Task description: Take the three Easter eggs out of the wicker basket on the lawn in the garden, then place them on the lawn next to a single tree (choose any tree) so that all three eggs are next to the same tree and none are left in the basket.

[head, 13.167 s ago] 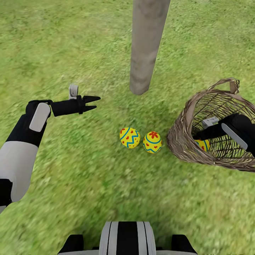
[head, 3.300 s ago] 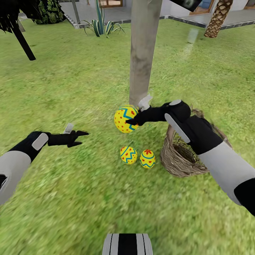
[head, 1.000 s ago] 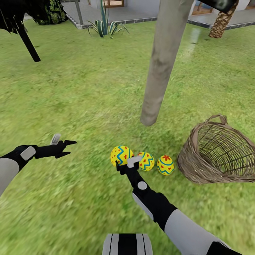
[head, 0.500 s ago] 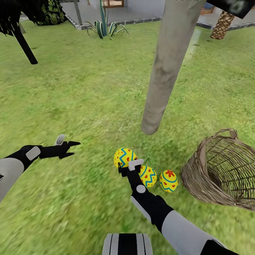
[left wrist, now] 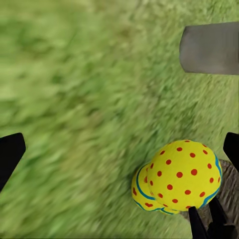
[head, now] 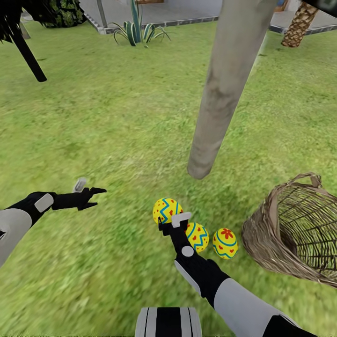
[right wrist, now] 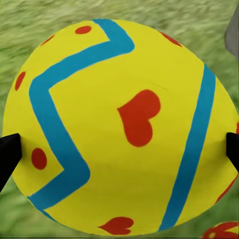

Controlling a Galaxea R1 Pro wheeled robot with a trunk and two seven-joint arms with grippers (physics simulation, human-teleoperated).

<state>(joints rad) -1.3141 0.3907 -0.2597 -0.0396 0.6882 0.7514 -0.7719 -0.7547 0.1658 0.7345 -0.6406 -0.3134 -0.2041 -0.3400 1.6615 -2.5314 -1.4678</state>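
Your right gripper (head: 164,225) grasps a yellow egg (head: 166,210) beside two others near the tree (head: 220,93); left gripper (head: 96,197) fingers released.

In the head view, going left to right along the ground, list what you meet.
Left gripper → dotted egg → zigzag egg → flower egg → basket.

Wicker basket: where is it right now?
In the head view, the wicker basket stands upright on the lawn at the right edge, just right of the three Easter eggs and the tree.
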